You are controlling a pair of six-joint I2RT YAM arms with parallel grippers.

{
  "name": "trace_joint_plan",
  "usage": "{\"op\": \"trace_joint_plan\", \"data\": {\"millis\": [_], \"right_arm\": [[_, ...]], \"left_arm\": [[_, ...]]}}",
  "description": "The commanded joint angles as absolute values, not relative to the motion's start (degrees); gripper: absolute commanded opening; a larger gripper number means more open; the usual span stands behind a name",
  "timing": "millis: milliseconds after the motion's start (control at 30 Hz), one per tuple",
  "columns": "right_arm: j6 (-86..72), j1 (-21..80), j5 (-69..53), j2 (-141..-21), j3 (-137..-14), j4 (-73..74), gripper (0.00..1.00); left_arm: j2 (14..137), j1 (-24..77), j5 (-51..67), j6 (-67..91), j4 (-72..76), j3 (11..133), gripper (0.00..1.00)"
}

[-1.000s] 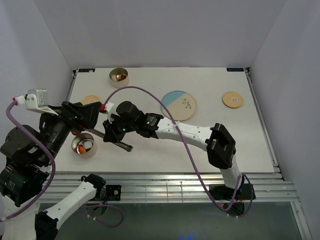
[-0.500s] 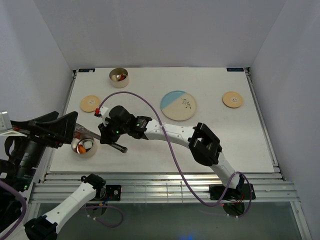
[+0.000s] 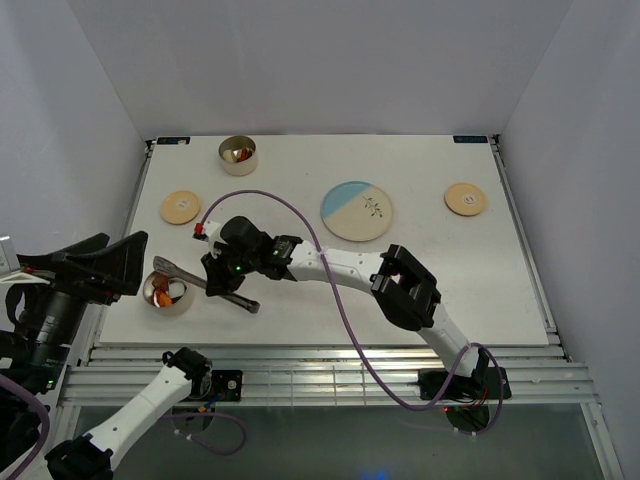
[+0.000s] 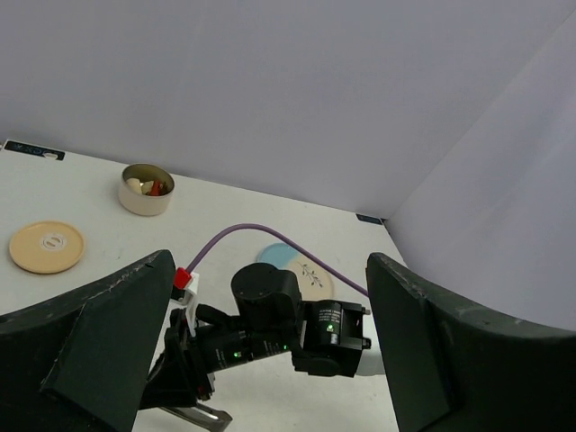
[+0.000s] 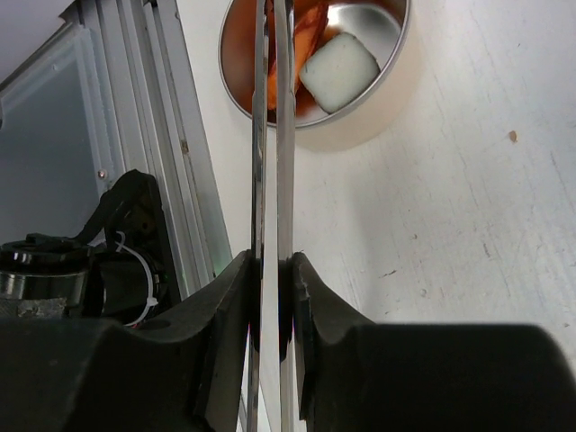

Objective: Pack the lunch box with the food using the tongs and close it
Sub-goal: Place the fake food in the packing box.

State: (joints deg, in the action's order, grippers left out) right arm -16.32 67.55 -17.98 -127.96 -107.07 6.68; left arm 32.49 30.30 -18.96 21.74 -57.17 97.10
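My right gripper (image 3: 222, 275) is shut on the slim metal tongs (image 3: 190, 281), low over the table at the front left. The tongs' arms (image 5: 273, 135) are pressed nearly together, and their tips reach over the near lunch box tin (image 3: 168, 291). This tin (image 5: 378, 117) holds food: a white piece (image 5: 338, 72) and orange-red pieces (image 5: 310, 27). The second tin (image 3: 237, 154) stands at the far left with food (image 4: 144, 185) inside. Two wooden lids (image 3: 180, 207) (image 3: 465, 197) lie flat on the table. My left gripper (image 3: 115, 262) is raised at the left, open and holding nothing.
The cream-and-blue plate (image 3: 357, 210) lies mid-table behind the right arm. A purple cable (image 3: 300, 215) loops over the right arm. The metal rail (image 3: 300, 360) runs along the table's near edge, close to the near tin. Walls close in the left and right sides.
The left arm has pulled back from over the near tin toward the left edge. The right gripper has lowered the tongs, with their tips over that tin.
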Motion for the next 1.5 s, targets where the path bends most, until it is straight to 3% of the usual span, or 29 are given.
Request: {"op": "trace_joint_plan", "data": {"millis": [0, 533, 733, 833, 933, 1167, 1467], "right_arm": [[-17.23, 67.50, -21.18, -127.53, -106.61, 4.83, 0.08], [-15.29, 67.06, -28.83, -129.55, -106.52, 4.04, 0.09], [-14.07, 65.57, -29.44, -131.74, -107.31, 5.54, 0.16], [-12.83, 65.13, -28.92, -131.75, -107.31, 5.80, 0.34], [-12.66, 63.82, -29.09, -132.10, -108.54, 5.98, 0.42], [-11.25, 62.05, -28.56, -130.52, -109.33, 5.80, 0.50], [-10.72, 57.75, -27.78, -124.03, -105.92, 5.71, 0.50]], "left_arm": [[32.26, 30.85, -19.87, 22.41, -54.85, 93.96, 0.98], [32.08, 31.03, -25.22, 21.45, -40.97, 82.00, 0.98], [32.87, 31.03, -24.17, 21.18, -39.11, 81.83, 0.98], [33.05, 31.03, -24.26, 21.01, -38.33, 81.12, 0.98], [33.22, 31.03, -24.52, 20.83, -37.71, 80.68, 0.98], [33.92, 31.03, -25.22, 19.95, -37.18, 79.19, 0.98], [35.85, 31.03, -25.57, 18.99, -37.00, 80.51, 0.98]]}}
